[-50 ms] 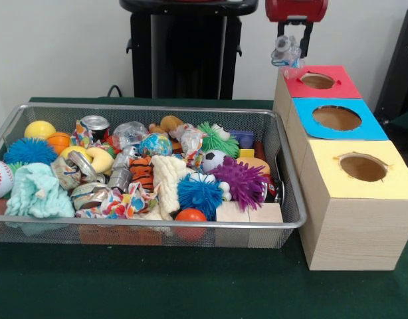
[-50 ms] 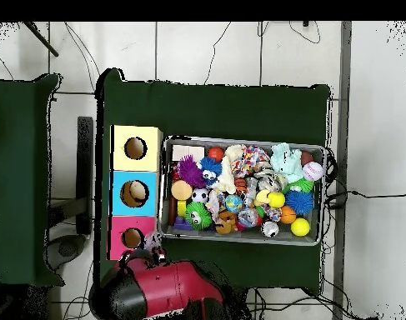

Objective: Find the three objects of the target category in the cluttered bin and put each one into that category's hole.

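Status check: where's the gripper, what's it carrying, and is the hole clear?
Gripper above the red box, shut on crumpled clear plastic. Red hole unobstructed. Bin full of clutter.

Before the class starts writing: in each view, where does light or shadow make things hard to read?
Front view: even, soft light; the mesh bin shades its own front edge, and the holes in the boxes go dark inside, though the blue box stays readable. Overhead view: the gripper sits over the red box and blends with the arm's dark mass; small toys in the bin run together.
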Controlling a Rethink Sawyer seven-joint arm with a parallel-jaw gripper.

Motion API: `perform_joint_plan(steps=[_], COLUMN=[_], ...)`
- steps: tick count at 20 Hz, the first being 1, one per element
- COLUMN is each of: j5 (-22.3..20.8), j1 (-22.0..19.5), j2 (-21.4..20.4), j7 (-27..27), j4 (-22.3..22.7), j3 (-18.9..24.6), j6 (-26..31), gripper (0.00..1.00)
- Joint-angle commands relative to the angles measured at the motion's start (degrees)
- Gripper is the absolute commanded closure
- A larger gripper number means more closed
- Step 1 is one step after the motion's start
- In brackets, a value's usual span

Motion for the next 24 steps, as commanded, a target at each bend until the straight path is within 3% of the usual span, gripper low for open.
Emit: perform_joint_plan(steps=[1,10,15,18,21,24], j5=[2.4,7.9,10.4,11.9,12.9,12.8], j1=[1.1,6.2,10.8,12.5,15.6,15.1], j2=[8.0,8.2,7.9,7.0,4.2,2.4], j7=[11.8,14.0,14.3,13.7,13.6,11.0], j4=[-1.1,-2.4,-3.7,-4.8,-7.2,-9.5], j3=[-0.2,0.9,-2.0,-2.5,-5.7,-6.5], j6=[-7.7,-7.4,-5.6,-3.6,1.8,6.3], gripper=[1.0,1.0,1.0,1.0,1.0,1.0])
